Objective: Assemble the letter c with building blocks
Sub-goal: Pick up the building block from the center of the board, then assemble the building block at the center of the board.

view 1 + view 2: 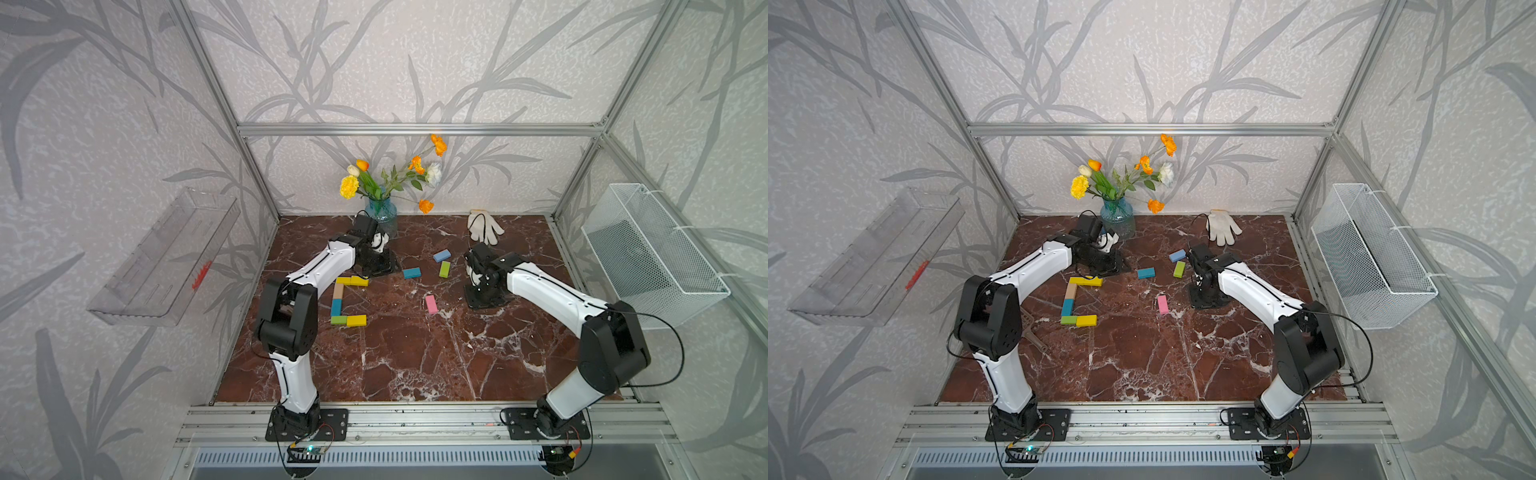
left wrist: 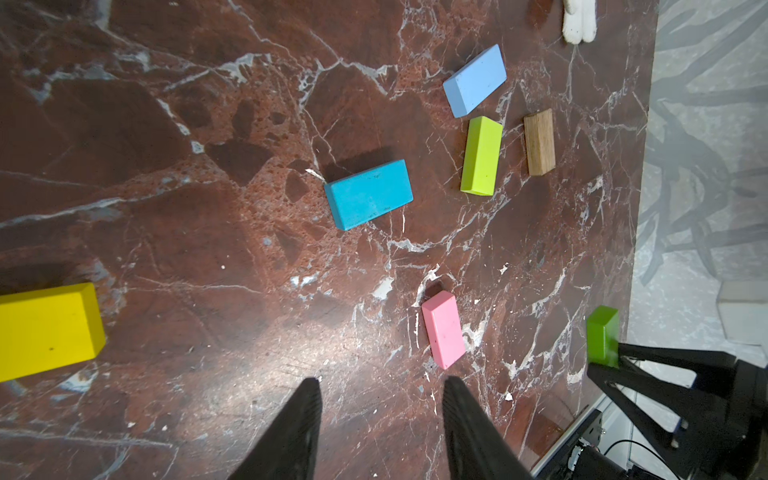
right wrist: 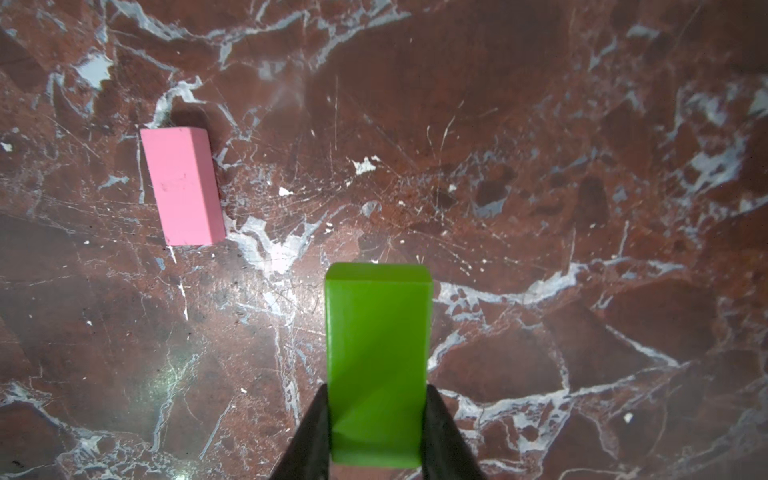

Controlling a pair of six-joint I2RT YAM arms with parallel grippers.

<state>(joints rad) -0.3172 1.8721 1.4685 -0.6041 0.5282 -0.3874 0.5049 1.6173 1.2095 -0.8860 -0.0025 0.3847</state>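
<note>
A bright green wooden block point(image 3: 376, 353) is being pinched by the fingers of the right gripper point(image 3: 376, 390), a grip that is being hidden in both top views. The left gripper point(image 2: 381, 384) is being held spread and empty. The letter c of coloured blocks point(image 1: 338, 291) point(image 1: 1070, 291) is being shown whole in both top views alone, at nine o'clock on the tabletop point(image 1: 415, 365).

No text, label, brand, number or sign can be read in any view. The only mark that might be lettering is a red streak point(image 1: 202, 274) on the clear tray point(image 1: 137, 286) fixed to the wall at about 9 o'clock in both top views. It is too small and blurred to make out.
</note>
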